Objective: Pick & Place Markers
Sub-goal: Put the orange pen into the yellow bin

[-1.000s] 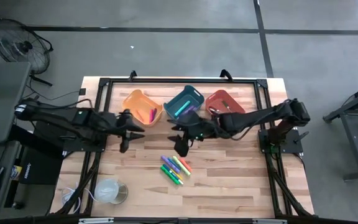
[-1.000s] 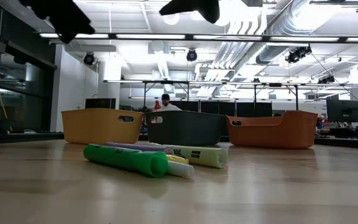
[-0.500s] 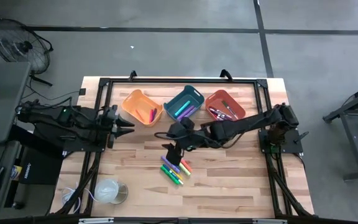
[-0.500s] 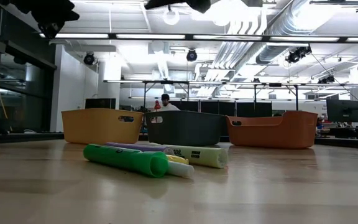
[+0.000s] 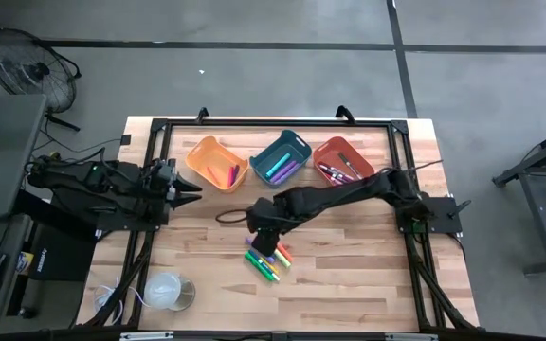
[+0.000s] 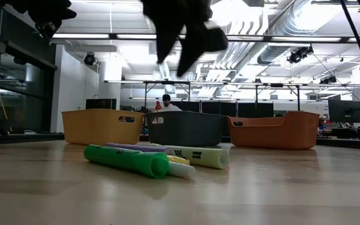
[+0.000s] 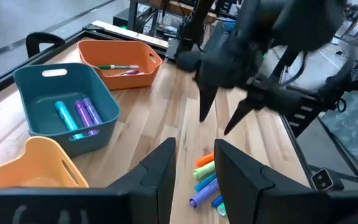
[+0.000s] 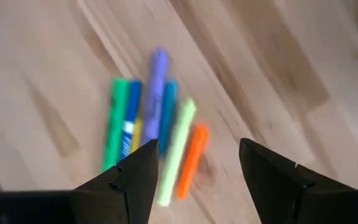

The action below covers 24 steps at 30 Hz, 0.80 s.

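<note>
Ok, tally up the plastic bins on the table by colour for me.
Yellow-orange bin: 1
Teal bin: 1
Red bin: 1
Total: 3 bins

The high view looks straight down from well above, taking in the whole wooden table [image 5: 349,284] and the floor around it. The low view sits at tabletop height, close to the loose markers [image 6: 149,159], facing level toward the three bins [image 6: 186,128] and the room behind. The left wrist view looks across the table from the orange bin's side. The right wrist view looks down, close over the same markers.
</note>
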Available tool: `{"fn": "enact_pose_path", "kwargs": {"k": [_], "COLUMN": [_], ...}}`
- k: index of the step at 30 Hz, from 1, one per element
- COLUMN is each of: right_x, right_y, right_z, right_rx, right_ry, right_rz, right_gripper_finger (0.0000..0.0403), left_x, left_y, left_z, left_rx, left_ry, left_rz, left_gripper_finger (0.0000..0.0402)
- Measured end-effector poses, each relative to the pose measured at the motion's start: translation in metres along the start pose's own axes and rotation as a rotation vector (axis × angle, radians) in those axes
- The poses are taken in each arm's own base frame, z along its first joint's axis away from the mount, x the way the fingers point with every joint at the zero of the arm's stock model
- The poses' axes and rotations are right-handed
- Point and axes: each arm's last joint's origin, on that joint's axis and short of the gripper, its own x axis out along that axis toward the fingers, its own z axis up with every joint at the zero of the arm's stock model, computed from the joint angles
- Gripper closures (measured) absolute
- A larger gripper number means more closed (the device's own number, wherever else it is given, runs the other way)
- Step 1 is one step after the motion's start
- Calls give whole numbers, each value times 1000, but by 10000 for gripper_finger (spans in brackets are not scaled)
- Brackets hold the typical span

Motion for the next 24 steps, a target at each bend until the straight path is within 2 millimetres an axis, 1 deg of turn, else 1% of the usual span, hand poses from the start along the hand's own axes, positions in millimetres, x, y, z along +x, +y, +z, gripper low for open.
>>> {"fn": "enact_pose_path", "kwargs": {"k": [5,12,18,24], "right_x": [32,64,86,97], "right_y": [-6,-15,-12,-9], "right_z": [-10,-30,-48,-58], "right_rx": [43,102,128,131], "right_ry": [126,229,254,226], "right_rz": [-60,-68,-15,3], "right_gripper_finger": [192,192,192,192], "left_x": [0,0,0,0], "left_y": [0,0,0,0], "left_z": [0,0,0,0], "left_rx": [4,5,6,7], "left_ry": [0,1,3,5], "left_rz": [0,0,1,2], "left_gripper_finger": [293,293,293,293]}}
